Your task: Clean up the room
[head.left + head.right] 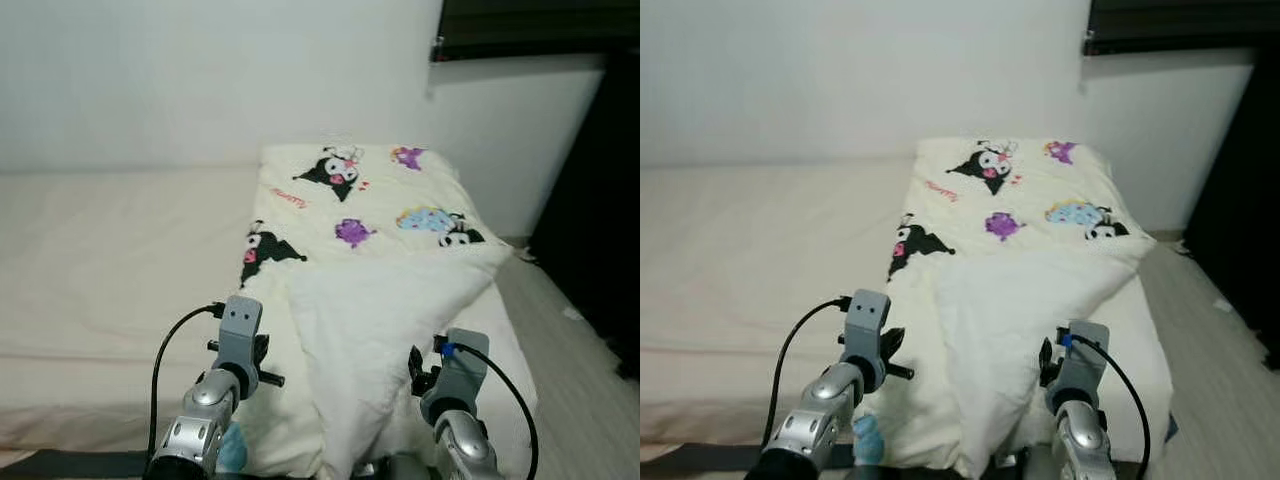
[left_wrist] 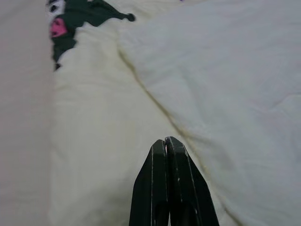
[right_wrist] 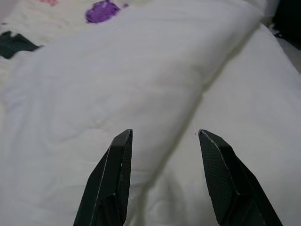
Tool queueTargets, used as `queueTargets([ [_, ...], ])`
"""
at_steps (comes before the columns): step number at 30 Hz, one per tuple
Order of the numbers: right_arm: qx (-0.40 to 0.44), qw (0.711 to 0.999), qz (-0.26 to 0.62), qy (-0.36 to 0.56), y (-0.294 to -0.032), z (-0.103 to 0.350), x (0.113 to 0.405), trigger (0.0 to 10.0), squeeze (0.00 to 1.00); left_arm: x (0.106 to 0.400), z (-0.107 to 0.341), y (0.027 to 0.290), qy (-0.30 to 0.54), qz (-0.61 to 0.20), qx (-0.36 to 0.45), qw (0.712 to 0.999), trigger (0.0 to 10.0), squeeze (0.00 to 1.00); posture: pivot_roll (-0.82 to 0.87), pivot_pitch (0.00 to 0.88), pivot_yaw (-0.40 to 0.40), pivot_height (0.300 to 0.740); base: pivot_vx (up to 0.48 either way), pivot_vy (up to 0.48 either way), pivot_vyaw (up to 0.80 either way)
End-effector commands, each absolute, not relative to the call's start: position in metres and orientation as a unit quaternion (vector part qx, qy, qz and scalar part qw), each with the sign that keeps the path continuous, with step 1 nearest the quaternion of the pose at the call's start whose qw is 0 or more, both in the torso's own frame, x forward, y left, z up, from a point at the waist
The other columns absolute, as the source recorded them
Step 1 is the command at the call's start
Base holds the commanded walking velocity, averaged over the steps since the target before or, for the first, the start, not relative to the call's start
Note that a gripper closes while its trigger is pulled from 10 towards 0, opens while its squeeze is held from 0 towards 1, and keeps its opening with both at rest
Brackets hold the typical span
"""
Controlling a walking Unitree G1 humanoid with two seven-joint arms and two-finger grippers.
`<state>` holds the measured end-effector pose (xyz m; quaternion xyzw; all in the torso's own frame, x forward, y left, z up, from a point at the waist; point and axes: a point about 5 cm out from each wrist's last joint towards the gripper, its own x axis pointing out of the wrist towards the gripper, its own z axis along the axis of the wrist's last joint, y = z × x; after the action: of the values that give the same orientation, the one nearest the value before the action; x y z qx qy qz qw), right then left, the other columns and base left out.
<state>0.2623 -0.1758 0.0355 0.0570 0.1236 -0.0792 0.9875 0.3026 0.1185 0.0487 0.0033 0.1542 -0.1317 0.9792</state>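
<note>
Left gripper (image 2: 165,141) is clenched empty over the quilt (image 1: 370,215); right gripper (image 3: 162,136) gapes above the folded-back flap (image 3: 117,80), likely ready to straighten it. The quilt runs toward 12 o'clock along the bed (image 1: 100,250).

Blanket (image 1: 380,290): soft cloth, cream, matt, lightly quilted; printed side carries black, purple and blue cartoon figures, the folded-over flap (image 3: 117,75) shows a plain, smooth underside with faint creases. Mattress (image 1: 110,260): pale cloth cover, matt, smooth with shallow wrinkles. Wall (image 1: 200,70): white, matt, even finish. Floor (image 1: 575,350): pale boards with a wood-grain look, low sheen. Left gripper (image 2: 168,141) and right gripper (image 3: 162,136): black fingers, matt with a fine woven texture, look like hard plastic or composite. Arms (image 1: 215,400): silver, metallic, semi-gloss, with black rubbery cables (image 1: 165,350).
</note>
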Motion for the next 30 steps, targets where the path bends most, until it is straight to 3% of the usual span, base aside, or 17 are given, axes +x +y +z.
queueTargets([
  [1,0.062,0.987,-0.077,0.127,-0.172,0.036,0.262,10.0,0.0,0.303,0.047,0.119,0.162,-0.137,0.004,0.977,10.0,0.0,-0.07,0.023,0.026,0.595,0.0,0.0,0.0],
  [13,0.058,0.987,-0.069,0.133,-0.171,0.036,0.26,10.0,0.0,0.31,0.051,0.13,0.164,-0.123,-0.045,0.978,10.0,0.0,-0.07,0.057,0.02,0.585,0.0,0.0,0.0],
  [23,0.041,0.989,-0.056,0.127,-0.169,0.039,0.26,10.0,0.0,0.309,0.048,0.133,0.165,-0.119,-0.04,0.978,10.0,0.0,-0.08,0.073,0.022,0.57,0.0,0.0,0.0],
  [25,0.001,0.996,0.0,0.091,-0.157,0.053,0.273,10.0,0.0,0.308,0.051,0.14,0.146,-0.102,-0.031,0.984,10.0,0.0,-0.08,0.086,0.016,0.57,0.0,0.0,0.0],
  [30,-0.011,0.996,0.043,0.074,-0.145,0.063,0.29,10.0,0.0,0.308,0.058,0.149,0.125,-0.084,-0.026,0.988,10.0,0.0,-0.07,0.098,0.008,0.57,0.0,0.0,0.0],
])
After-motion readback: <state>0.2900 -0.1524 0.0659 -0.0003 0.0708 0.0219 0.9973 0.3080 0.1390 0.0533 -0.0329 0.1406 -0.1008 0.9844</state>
